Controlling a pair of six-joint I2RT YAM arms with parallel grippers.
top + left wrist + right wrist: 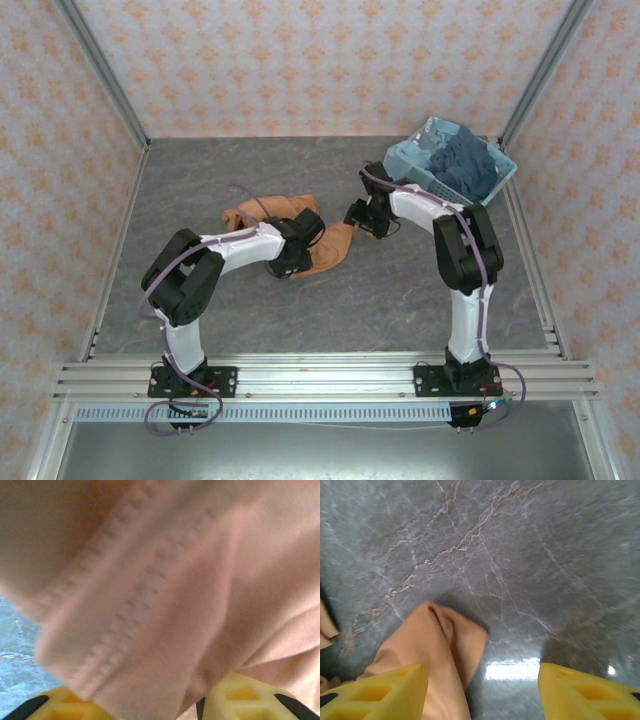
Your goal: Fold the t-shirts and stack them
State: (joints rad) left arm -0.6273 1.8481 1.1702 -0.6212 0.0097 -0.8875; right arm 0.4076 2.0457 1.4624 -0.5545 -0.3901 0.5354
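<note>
Orange-tan t-shirt crumpled mid-frame on table. Left gripper: shirt hem bunched between fingers, clamped or not, cannot tell. Right gripper spread over table, shirt tip beside lower-left finger.

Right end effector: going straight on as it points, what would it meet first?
Probably the bare table, straight ahead between its fingers. The orange shirt lies by one finger and might brush it; depth is unclear.

Orange-tan t-shirt lies crumpled at the desk centre; dark navy t-shirts are heaped in the basket at two o'clock.
</note>
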